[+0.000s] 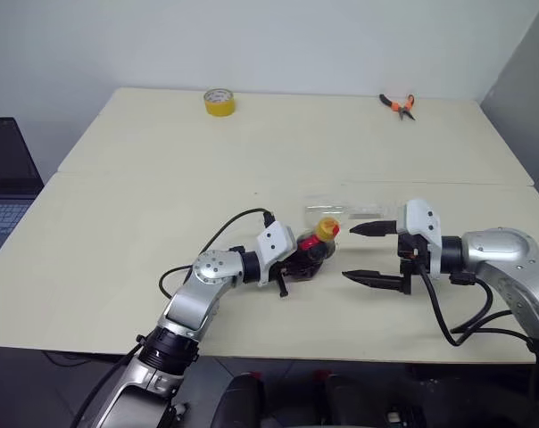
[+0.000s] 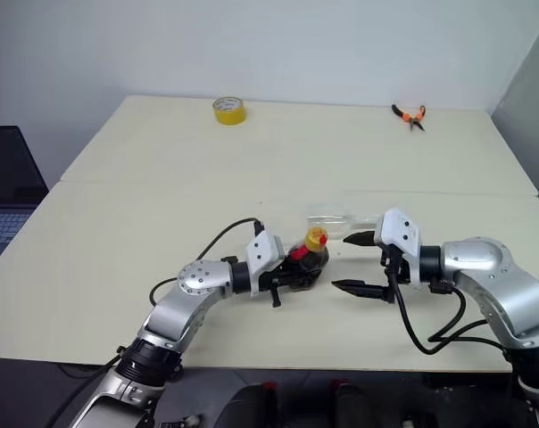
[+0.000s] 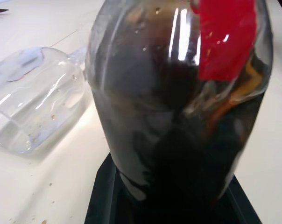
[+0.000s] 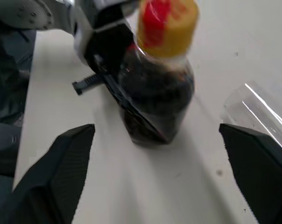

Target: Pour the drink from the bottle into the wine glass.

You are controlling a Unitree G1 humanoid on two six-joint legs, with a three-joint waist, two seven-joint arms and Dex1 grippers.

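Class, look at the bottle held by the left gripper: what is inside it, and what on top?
Inside the bottle is dark, nearly black drink, filling the body. On top sits a yellow cap, still on. The left gripper covers part of the body.

Cream table (image 1: 162, 196), its top crossed by a seam. On it: yellow tape roll (image 1: 219, 102) near the far edge; orange-handled pliers (image 1: 399, 104) toward the far right corner; wine glass (image 1: 336, 210) lying on its side at centre. Laptop beside the table, off its left edge.
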